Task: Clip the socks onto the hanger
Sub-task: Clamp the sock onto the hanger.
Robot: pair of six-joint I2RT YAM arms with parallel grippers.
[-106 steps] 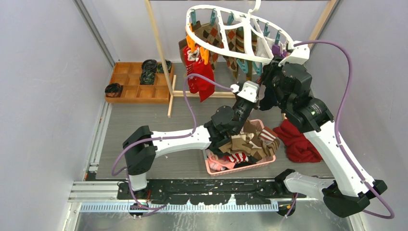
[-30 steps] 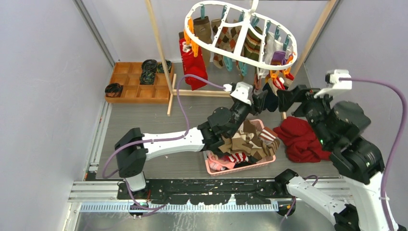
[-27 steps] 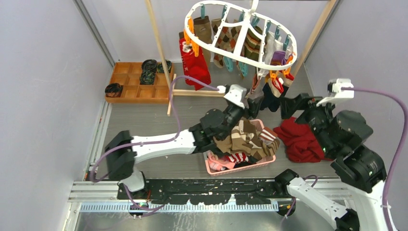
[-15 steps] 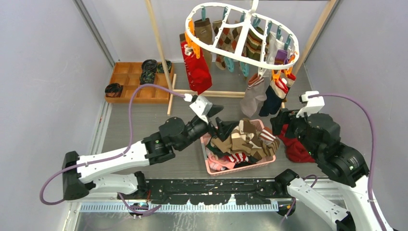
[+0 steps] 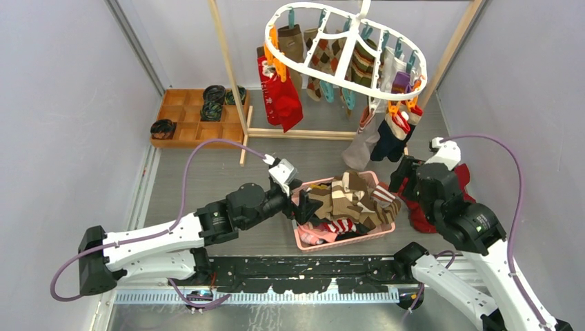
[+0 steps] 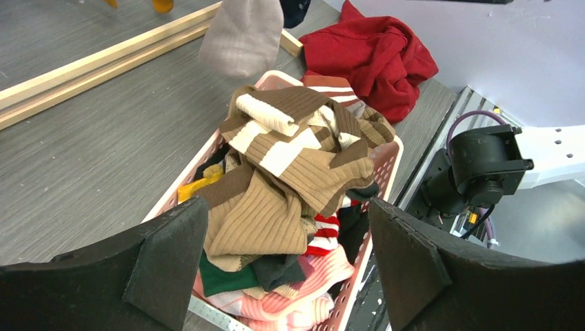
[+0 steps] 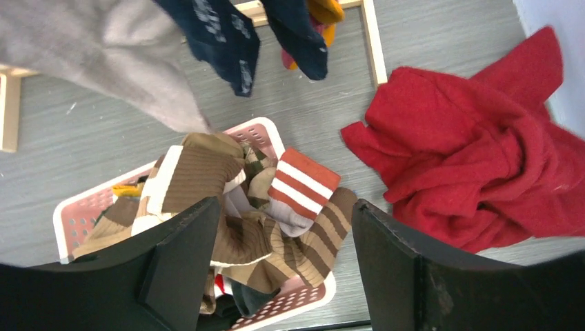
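Several socks [image 5: 279, 96] already pegged along hanger [image 5: 348, 43]; plenty more heaped in pink basket [image 6: 388, 164] below hanger; left end effector [image 6: 290, 265] and right end effector [image 7: 286, 255] both splayed apart, empty, above that heap.

socks [image 6: 290, 165]: ribbed knit cloth, matt
basket [image 6: 384, 164]: pink plastic, perforated, smooth
hanger [image 5: 350, 47]: white plastic, slight gloss
red cloth [image 7: 483, 158], 3 o'clock of basket: fleecy, soft nap
table [image 6: 90, 158]: grey wood-grain board, matt
rack base [image 6: 103, 65], 12 o'clock: bare pale wood, smooth
tray [image 5: 181, 114], 10 o'clock: brown wood, matt
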